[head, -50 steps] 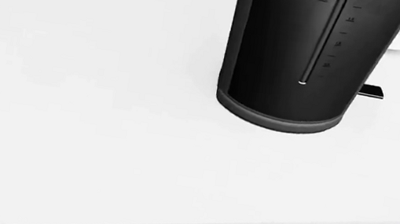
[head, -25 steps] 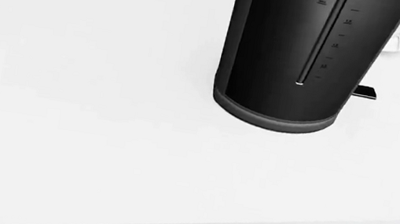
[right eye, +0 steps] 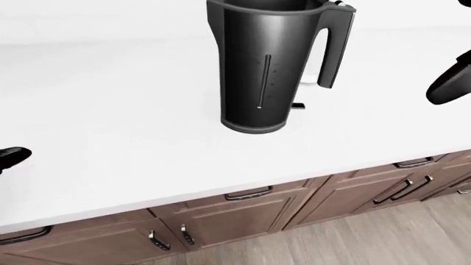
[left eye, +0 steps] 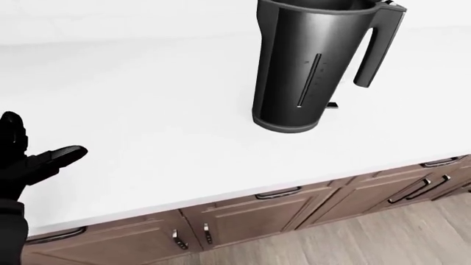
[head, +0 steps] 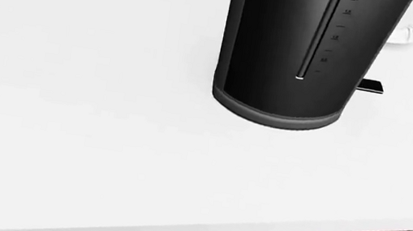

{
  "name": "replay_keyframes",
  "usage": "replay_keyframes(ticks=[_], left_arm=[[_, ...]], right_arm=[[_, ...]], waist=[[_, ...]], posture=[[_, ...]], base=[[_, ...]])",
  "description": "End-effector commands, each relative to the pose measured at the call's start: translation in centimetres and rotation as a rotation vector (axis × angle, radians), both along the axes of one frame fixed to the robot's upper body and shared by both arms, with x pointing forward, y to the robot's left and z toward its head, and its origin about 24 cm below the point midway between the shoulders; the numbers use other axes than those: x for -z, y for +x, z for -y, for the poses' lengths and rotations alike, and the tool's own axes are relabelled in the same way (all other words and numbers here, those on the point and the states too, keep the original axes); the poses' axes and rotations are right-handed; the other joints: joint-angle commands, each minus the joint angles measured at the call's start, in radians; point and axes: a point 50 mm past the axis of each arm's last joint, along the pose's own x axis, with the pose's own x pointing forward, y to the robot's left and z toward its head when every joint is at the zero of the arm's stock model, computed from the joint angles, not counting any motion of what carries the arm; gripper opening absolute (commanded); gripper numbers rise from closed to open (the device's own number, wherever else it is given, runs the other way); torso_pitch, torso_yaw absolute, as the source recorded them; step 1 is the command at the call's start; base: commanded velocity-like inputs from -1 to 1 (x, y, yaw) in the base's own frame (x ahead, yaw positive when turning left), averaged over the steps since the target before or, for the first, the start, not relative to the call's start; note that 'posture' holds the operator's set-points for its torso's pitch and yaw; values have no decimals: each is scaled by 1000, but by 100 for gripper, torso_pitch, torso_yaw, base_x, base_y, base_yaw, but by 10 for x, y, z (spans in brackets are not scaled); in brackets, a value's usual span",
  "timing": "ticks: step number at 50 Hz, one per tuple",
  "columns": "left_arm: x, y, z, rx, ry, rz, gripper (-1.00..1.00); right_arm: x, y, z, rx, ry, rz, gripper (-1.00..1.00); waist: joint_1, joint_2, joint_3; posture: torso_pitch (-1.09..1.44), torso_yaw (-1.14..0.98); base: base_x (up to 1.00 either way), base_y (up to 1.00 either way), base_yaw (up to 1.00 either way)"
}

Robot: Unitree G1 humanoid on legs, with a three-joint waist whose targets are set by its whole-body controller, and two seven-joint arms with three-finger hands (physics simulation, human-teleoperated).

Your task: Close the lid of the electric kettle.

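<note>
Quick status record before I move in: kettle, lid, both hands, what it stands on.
kettle: black electric kettle, upright on the white counter, handle toward the view's right
lid: kettle mouth looks open at the top edge of the eye views; the lid itself is cut off, position cannot be told
left hand: left hand at the left edge of the left-eye view, fingers spread, well apart from the kettle
right hand: right hand only partly in view at the right-eye view's right edge, clear of the handle
below counter: brown cabinet drawers with metal pulls
</note>
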Motion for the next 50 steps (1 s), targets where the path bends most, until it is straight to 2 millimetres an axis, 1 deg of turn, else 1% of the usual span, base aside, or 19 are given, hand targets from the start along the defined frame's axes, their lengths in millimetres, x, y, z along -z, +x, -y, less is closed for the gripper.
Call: replay_keyframes(ticks=[1, 4, 12, 18, 20, 28, 38, 41, 50], left_arm=[[-22, -8, 4, -1, 59, 88, 100], [-24, -10, 4, -4, 64, 87, 100], [-27, -12, 4, -6, 59, 89, 100], [-15, -2, 1, -3, 59, 87, 100], [-10, 2, -2, -5, 58, 87, 100], [-15, -4, 0, -6, 55, 91, 100], [-21, -11, 1, -8, 51, 91, 100], [-17, -8, -1, -9, 50, 90, 100], [-24, -12, 1, -9, 51, 91, 100]], right_arm=[[-14, -2, -8, -22, -46, 60, 99], [-14, 3, -13, -34, -79, 38, 99], [-3, 15, -21, -55, -150, -29, 99], [-1, 18, -23, -65, -178, -54, 99], [-2, 18, -24, -67, -185, -60, 99], [-9, 16, -25, -72, -200, -61, 99], [-23, 14, -21, -61, -221, -47, 99], [-23, 15, -20, -58, -231, -47, 99], [-23, 19, -17, -47, -248, -48, 99]], waist=[[1, 3, -20], [-3, 2, -19], [-5, 8, -20], [-5, 11, -21], [-6, 12, -22], [-13, 11, -19], [-14, 19, -14], [-14, 21, -13], [-17, 24, -10]], posture=[[0, 0], [0, 0], [0, 0], [0, 0], [0, 0], [0, 0], [0, 0], [0, 0], [0, 0]], base=[[0, 0, 0], [0, 0, 0], [0, 0, 0], [0, 0, 0], [0, 0, 0], [0, 0, 0], [0, 0, 0], [0, 0, 0], [0, 0, 0]])
